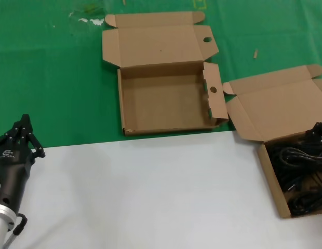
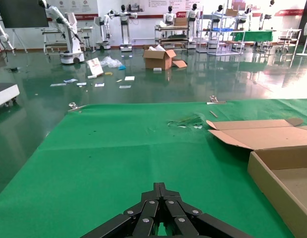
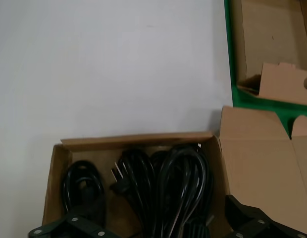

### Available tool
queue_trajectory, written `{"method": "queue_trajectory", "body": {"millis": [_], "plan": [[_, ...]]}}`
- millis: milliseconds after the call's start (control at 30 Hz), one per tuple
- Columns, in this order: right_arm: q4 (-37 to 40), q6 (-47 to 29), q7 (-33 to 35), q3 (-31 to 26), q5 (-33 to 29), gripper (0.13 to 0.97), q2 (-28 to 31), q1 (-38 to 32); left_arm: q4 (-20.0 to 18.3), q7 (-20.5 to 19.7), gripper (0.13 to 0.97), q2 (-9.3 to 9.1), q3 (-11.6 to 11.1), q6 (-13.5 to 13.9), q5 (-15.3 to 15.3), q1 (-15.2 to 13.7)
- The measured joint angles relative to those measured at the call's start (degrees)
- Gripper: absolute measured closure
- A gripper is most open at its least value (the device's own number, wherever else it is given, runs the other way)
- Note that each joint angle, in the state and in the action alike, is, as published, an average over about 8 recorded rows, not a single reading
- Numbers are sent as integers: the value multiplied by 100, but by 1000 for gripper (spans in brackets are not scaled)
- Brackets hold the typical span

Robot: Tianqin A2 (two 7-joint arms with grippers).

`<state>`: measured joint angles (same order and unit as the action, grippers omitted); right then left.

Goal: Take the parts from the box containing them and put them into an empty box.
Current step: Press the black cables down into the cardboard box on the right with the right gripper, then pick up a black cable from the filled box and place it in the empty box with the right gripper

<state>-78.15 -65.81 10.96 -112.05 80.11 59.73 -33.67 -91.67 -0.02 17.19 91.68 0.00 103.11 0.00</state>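
The empty box [image 1: 166, 101] lies open on the green cloth [image 1: 47, 78], the cable-filled box [image 1: 285, 155] sits at right on the white surface [image 1: 150, 197], and the left gripper [image 1: 23, 136] rests shut at lower left.

**Camera setup: one high head view, two wrist views**

Head view: high, looking forward and down over the white sheet [image 1: 150, 192] and green cloth [image 1: 52, 78], both boxes in frame. Left wrist view: low, near-level, looks out past its own left gripper [image 2: 161, 191] across the cloth into the hall; shares the empty box [image 2: 280, 171] with the head view [image 1: 166, 98]. Right wrist view: close, straight down into the box of black cables [image 3: 143, 183], also seen by the head camera [image 1: 301, 181].
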Motion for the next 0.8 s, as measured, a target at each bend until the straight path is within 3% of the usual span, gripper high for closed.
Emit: {"method": "queue_trajectory", "body": {"millis": [500, 800], "plan": [[561, 197, 425, -34, -175, 472, -191, -271, 0, 0, 957, 0, 0, 0, 0, 0], [688, 144, 407, -53, -165, 687, -252, -387, 0, 0, 957, 0, 0, 0, 0, 0]]}}
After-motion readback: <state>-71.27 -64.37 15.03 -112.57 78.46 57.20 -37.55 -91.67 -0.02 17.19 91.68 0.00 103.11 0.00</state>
